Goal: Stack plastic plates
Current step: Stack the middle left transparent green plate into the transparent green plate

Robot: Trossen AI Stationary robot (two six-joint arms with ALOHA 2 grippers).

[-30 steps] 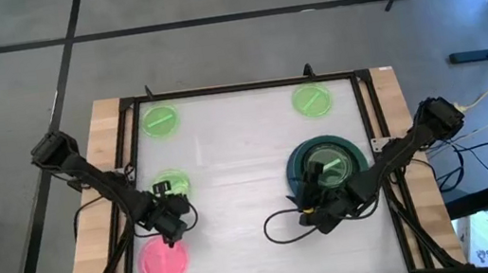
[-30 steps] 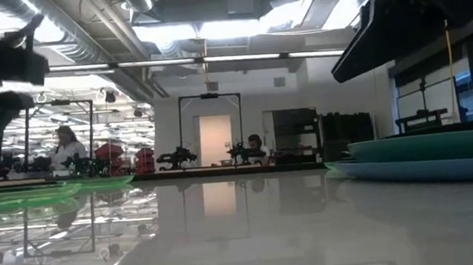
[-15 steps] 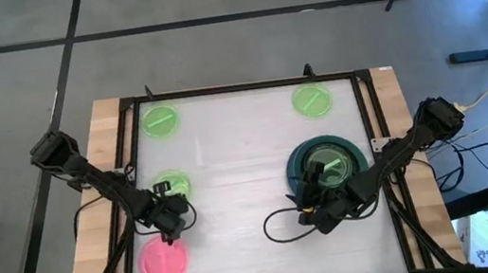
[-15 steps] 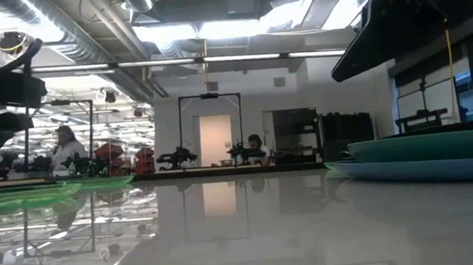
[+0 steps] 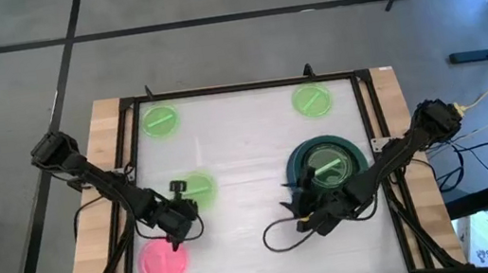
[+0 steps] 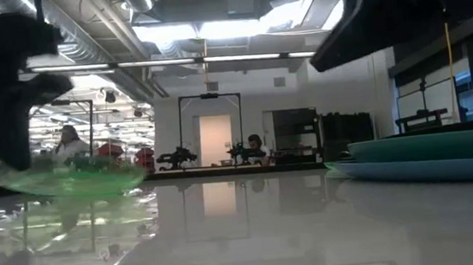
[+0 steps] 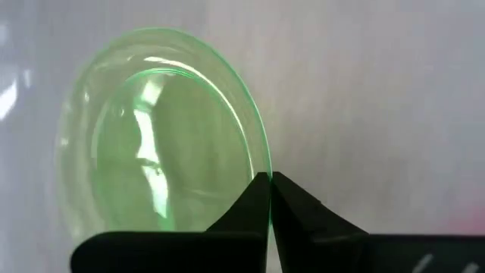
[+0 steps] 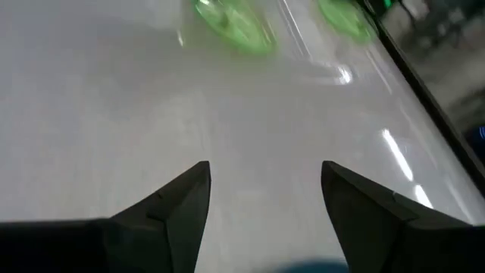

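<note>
A small lime-green plate (image 5: 196, 189) is at the table's left middle, with my left gripper (image 5: 182, 216) shut on its rim; in the low view this plate (image 6: 71, 179) is blurred and tilted. A pink plate (image 5: 161, 261) lies flat near the front left. At the right, a teal-green plate (image 5: 327, 165) rests on a slate-blue one (image 6: 431, 168), with a small lime-green plate (image 5: 328, 164) on top. My right gripper (image 5: 295, 210) is open over bare table just near-left of this stack. My left gripper pinches the small lime-green plate's rim (image 7: 263, 168) between its two shut fingertips. The fingers reach it from the table's near-left side, holding only the edge. The plate extends away from the fingers, tilted; whether its far edge touches the table I cannot tell.
Two more small lime-green plates lie flat at the far left (image 5: 160, 121) and far right (image 5: 312, 99). The black frame (image 5: 237, 88) runs around the white table top. Bare table lies between the two arms.
My left gripper has shut on the small lime-green plate's rim and moved a little toward the table's right edge. The plate has shifted right with it and tipped. My right gripper has drifted slightly toward the left, staying open.
</note>
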